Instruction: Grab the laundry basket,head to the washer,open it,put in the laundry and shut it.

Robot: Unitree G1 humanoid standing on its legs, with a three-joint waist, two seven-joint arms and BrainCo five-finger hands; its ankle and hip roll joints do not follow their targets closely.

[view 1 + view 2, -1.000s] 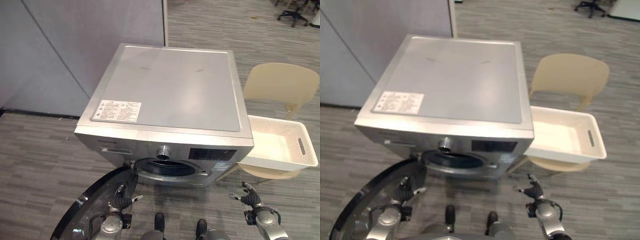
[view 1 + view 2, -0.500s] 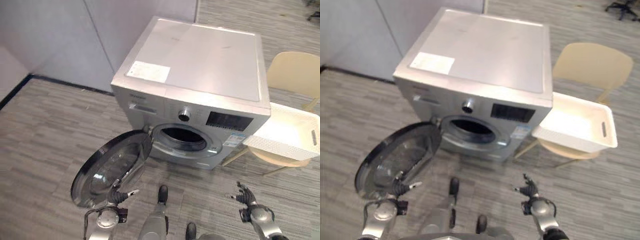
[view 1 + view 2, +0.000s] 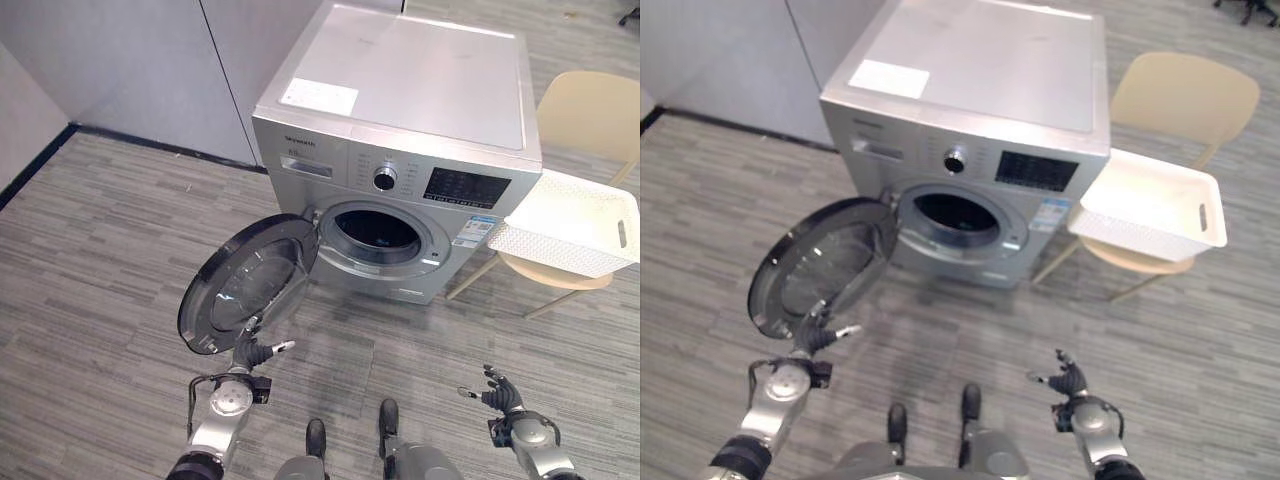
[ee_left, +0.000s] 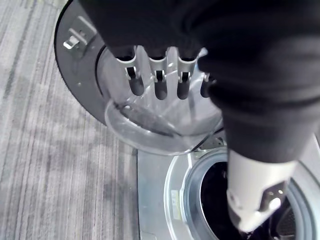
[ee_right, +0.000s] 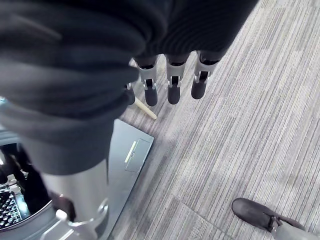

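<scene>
Washer door point(image 3: 250, 283) wide open; basket point(image 3: 566, 222) on chair point(image 3: 590, 120). Left hand point(image 3: 252, 352) and right hand point(image 3: 497, 392) relaxed, empty. Risk: left hand clips door edge.

You face the washer point(image 3: 400, 150), which stands against the partition wall point(image 3: 120, 70) behind it and to its left. Its door point(image 3: 250, 285) hangs swung out to the left of the drum opening point(image 3: 378, 232). To the washer's right you have a chair point(image 3: 590, 130), with the laundry basket point(image 3: 570, 225) on its seat, touching the washer's side. Left hand point(image 3: 255, 352) sits just before the door's lower rim; right hand point(image 3: 497, 393) is low right, over the floor point(image 3: 90, 260), well apart from the basket.
</scene>
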